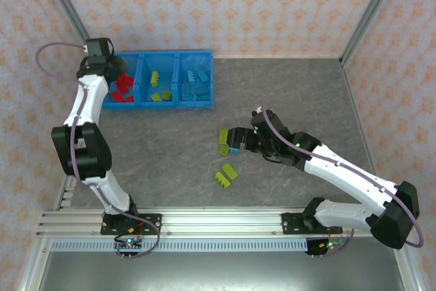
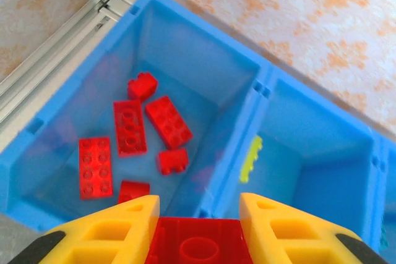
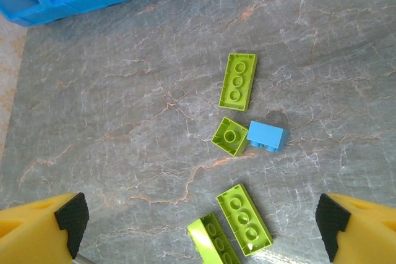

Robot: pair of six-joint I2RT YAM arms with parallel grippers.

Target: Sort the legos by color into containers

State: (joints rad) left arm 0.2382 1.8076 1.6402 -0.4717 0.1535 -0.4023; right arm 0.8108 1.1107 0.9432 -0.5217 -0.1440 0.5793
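Left wrist: left gripper (image 2: 198,207) holds red brick (image 2: 199,244) over bin (image 2: 185,44).

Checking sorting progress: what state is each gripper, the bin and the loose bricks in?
Left gripper: shut on a red brick, over the bin's left compartment.
Right gripper: open, above the loose bricks.
Bin: upright, red, green and blue bricks in separate compartments.
Loose bricks: four green, one blue, on the table.

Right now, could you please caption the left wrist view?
The left pincer holds a red brick over the compartment of red bricks.
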